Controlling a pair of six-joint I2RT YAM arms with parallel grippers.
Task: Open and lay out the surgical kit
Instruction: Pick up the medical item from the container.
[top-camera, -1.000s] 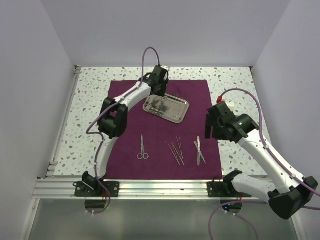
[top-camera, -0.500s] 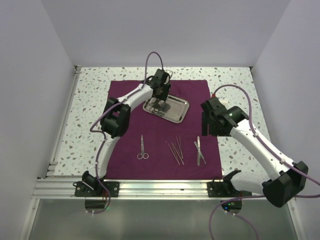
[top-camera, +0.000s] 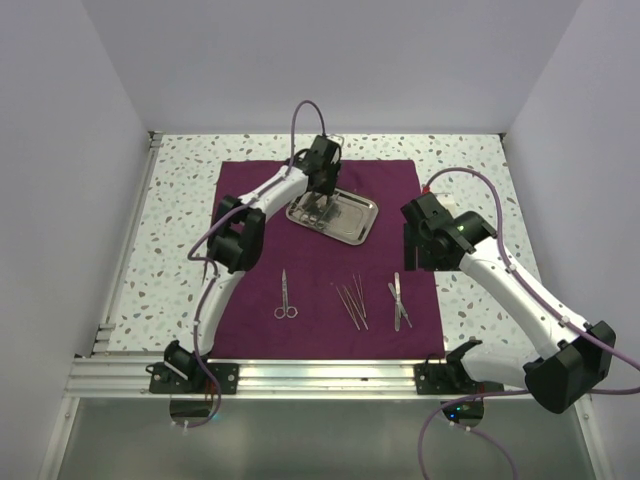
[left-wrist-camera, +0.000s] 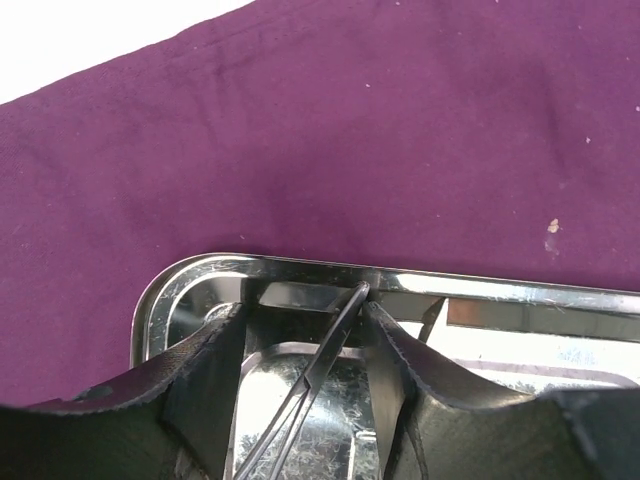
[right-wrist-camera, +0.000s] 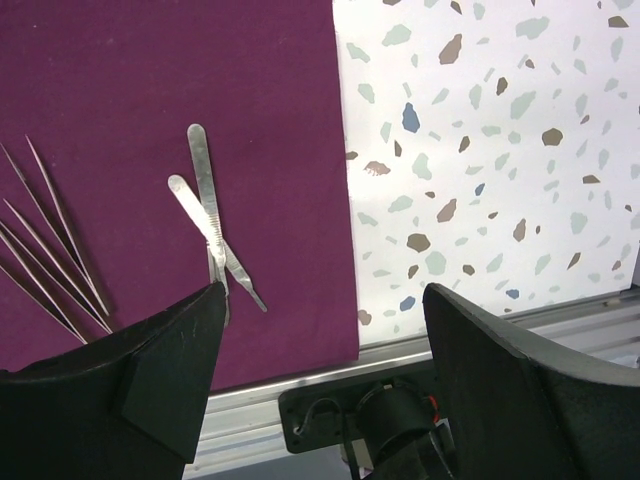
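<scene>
The dark purple cloth (top-camera: 320, 270) lies spread flat. The shiny steel tray (top-camera: 345, 218) sits on its far half. My left gripper (top-camera: 318, 196) is down inside the tray's left end. In the left wrist view its fingers (left-wrist-camera: 215, 345) are apart and straddle a thin silver instrument (left-wrist-camera: 325, 355) lying in the tray (left-wrist-camera: 200, 275), its tip near the right finger. My right gripper (top-camera: 418, 252) hovers open and empty over the cloth's right edge (right-wrist-camera: 340, 250).
Ring-handled scissors (top-camera: 285, 298), several thin probes (top-camera: 352, 300) and two crossed flat silver instruments (top-camera: 398, 300) lie in a row on the cloth's near half; the latter also show in the right wrist view (right-wrist-camera: 205, 215). An aluminium rail (top-camera: 320, 375) borders the front.
My left gripper has shifted a little and dropped into the tray's left end. My right arm swung left toward the cloth's edge, then held still.
</scene>
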